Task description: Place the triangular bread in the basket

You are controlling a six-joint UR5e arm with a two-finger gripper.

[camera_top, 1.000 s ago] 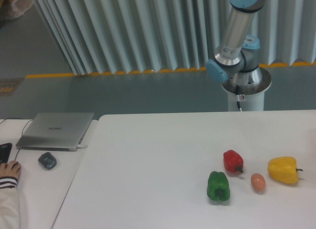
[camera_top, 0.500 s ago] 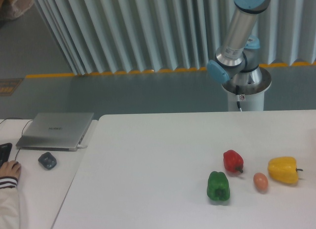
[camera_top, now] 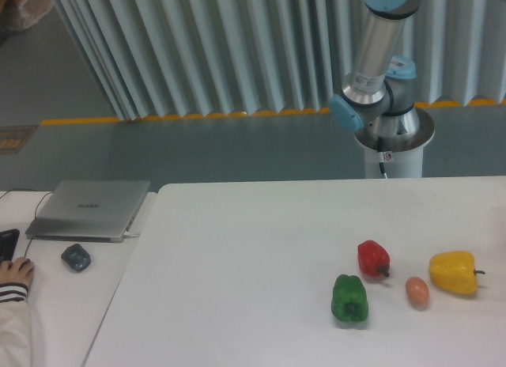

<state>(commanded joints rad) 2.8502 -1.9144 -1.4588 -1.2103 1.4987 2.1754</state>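
Fingers are out of view, so I cannot tell if they are wide or narrow; only the arm point(camera_top: 378, 58) shows. On the tabletop point(camera_top: 253, 248) lie a yellow pepper point(camera_top: 453, 272), green pepper point(camera_top: 349, 297), red pepper point(camera_top: 372, 258) and egg point(camera_top: 417, 291). Triangular bread and basket are not visible, so no judgement on handling.

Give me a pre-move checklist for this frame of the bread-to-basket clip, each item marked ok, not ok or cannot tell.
1. Triangular bread in view: not ok; none is visible on the table.
2. Basket in view: not ok; no basket shows.
3. Hand in view: not ok; only the arm and its base show, so its state is unknown.
4. Look-alikes told apart: ok; yellow pepper, red pepper, green pepper and small tan egg lie apart from one another.
5. Person clear of the arm: ok; the person's hand rests far off, near the laptop.
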